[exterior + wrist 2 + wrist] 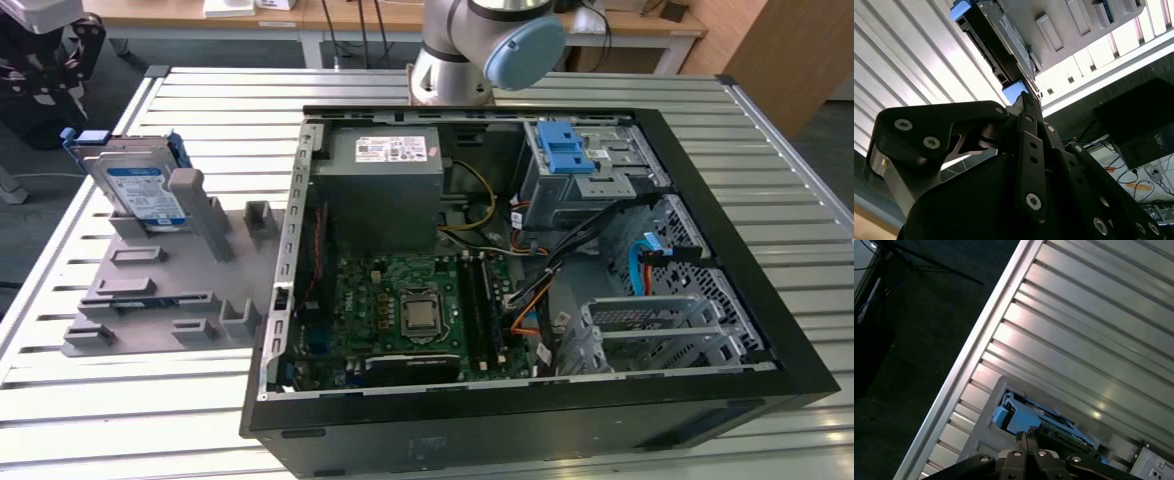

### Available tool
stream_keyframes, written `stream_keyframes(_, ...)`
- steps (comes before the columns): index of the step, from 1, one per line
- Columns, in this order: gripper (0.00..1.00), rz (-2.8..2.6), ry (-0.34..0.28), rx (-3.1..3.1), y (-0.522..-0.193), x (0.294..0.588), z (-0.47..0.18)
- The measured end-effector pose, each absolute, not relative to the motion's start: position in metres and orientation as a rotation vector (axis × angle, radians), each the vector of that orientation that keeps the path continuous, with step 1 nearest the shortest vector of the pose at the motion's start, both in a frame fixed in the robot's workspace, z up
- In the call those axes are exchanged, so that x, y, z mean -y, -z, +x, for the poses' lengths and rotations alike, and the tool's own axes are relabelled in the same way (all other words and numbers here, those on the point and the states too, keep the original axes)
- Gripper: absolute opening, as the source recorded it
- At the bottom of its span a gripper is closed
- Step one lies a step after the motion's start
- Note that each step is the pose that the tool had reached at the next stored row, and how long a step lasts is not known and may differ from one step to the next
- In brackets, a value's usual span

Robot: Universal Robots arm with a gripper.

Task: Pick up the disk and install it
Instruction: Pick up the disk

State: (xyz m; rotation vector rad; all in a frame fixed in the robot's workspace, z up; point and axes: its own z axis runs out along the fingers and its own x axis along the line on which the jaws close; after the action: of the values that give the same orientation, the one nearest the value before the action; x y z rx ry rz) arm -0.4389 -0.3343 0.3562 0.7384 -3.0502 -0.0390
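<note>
The disk (142, 190) stands on edge in a slot of a grey holder (154, 285) at the exterior view's left. It is silver, with a white-and-blue label and a blue frame. In the first wrist view the disk (1024, 419) lies just past my gripper (1026, 436), whose two black fingers are pressed together with nothing between them. In the second wrist view the gripper (1025, 100) points at the disk's dark edge (994, 45) and stays apart from it.
An open computer case (747, 300) lies on the slatted metal table (200, 100), with a grey power-supply box (387, 170), a motherboard (400, 310) and a drive bay with a blue latch (567, 150). The arm's base (461, 60) stands behind the case.
</note>
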Motion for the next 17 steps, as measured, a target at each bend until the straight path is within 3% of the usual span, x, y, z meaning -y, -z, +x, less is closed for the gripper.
stream_keyframes(17, 0.11, 0.905, 0.039, 3.003, -0.3562, 0.3343, -0.4389)
